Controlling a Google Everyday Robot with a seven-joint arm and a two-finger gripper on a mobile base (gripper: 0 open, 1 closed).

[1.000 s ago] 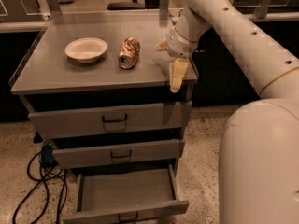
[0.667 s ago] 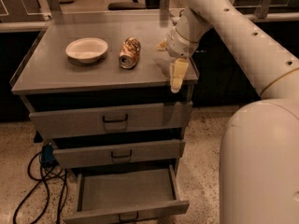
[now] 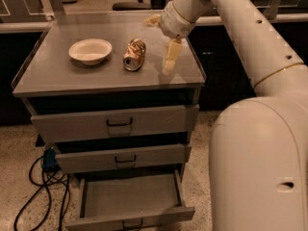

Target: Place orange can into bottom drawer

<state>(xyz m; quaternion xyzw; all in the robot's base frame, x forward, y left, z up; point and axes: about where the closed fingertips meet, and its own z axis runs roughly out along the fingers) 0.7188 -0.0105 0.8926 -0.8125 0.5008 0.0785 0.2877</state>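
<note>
I see the can (image 3: pixel 134 55) lying on its side on the cabinet top (image 3: pixel 57 76), just left of my gripper (image 3: pixel 161 43), which is spread and empty; the can looks light, dented and slick, so I'd pinch its mid-body gently.

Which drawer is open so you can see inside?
The bottom drawer, pulled out with its grey inside showing; the top drawer and middle drawer show only fronts. The gripper hangs over the cabinet top beside the orange can.
</note>
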